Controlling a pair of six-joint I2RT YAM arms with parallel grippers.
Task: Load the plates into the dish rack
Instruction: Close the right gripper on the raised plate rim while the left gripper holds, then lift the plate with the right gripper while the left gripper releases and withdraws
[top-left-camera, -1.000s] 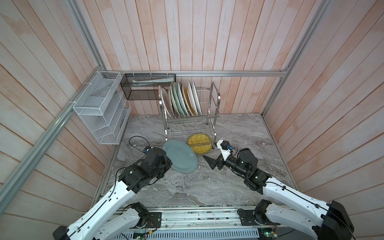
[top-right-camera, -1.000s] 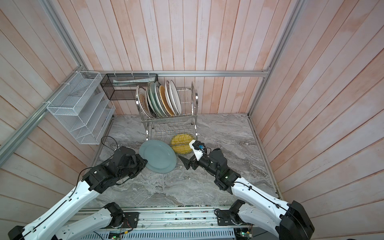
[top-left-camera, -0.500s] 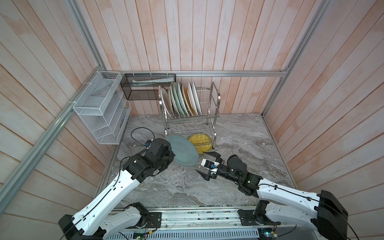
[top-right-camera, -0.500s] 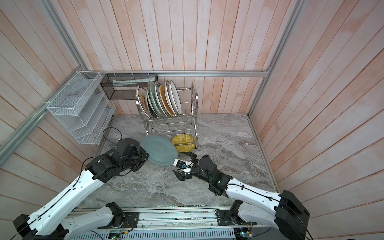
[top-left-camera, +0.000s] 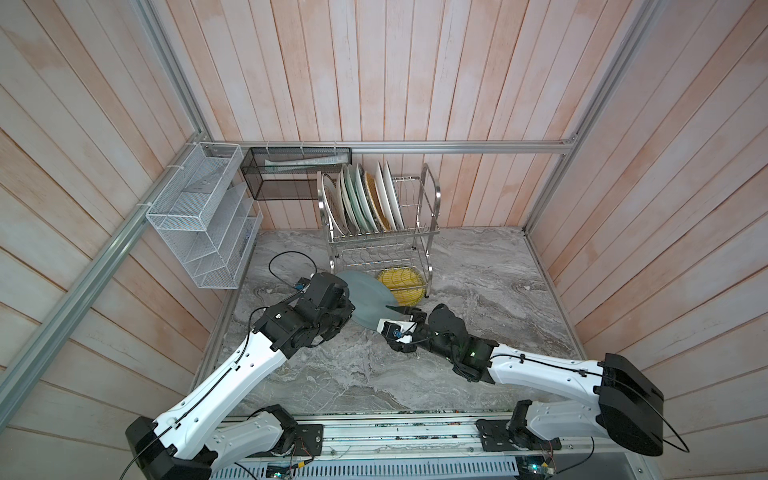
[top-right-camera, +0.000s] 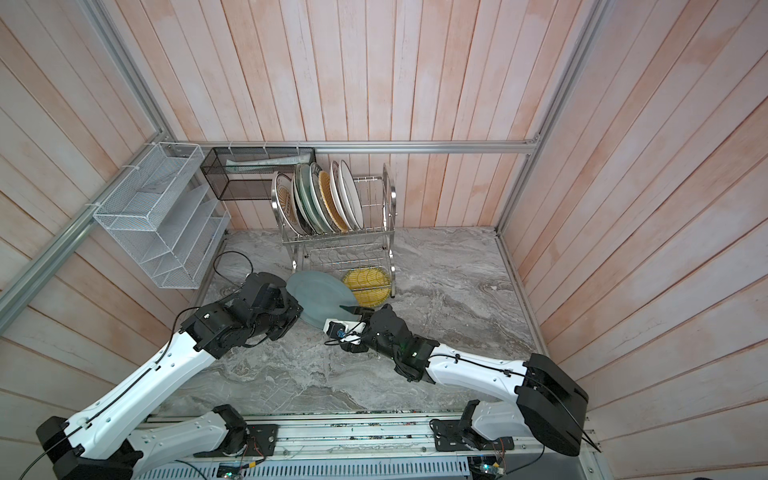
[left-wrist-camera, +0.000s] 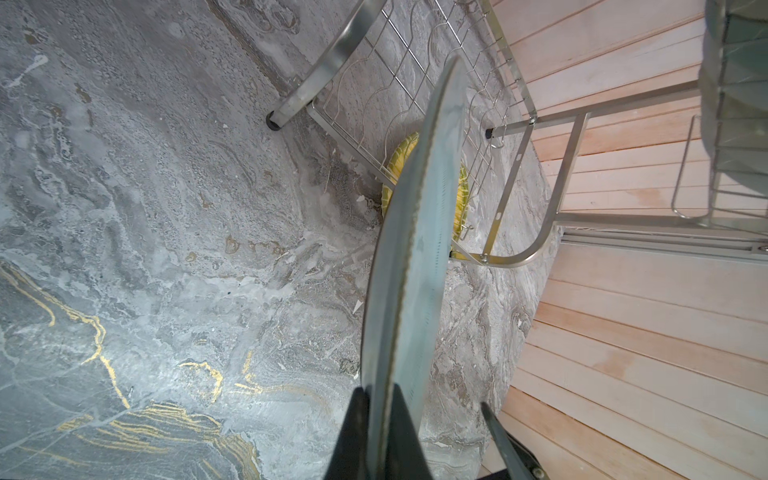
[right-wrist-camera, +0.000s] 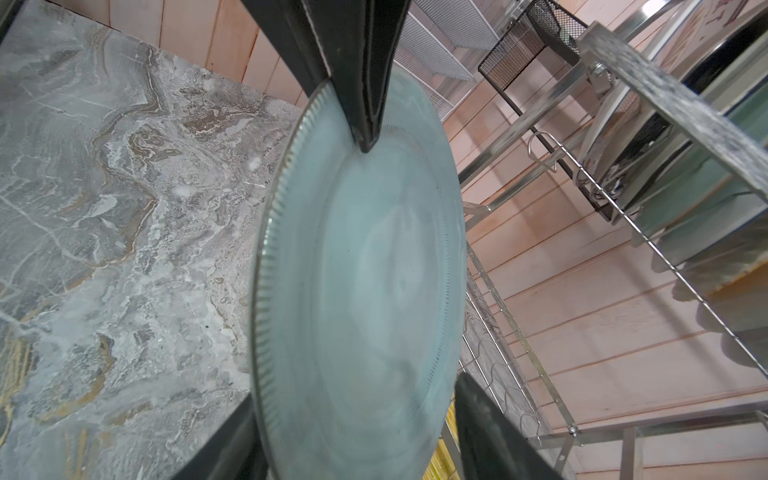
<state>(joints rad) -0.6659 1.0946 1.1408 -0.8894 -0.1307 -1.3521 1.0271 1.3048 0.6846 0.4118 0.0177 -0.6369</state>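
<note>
No writing, label, brand, number or sign can be read in any view. The prints on the plates (top-right-camera: 345, 195) standing in the dish rack (top-right-camera: 337, 237) are patterns, not letters. The grey-blue plate (right-wrist-camera: 357, 291) shows only a ribbed rim and a plain glazed face.
</note>
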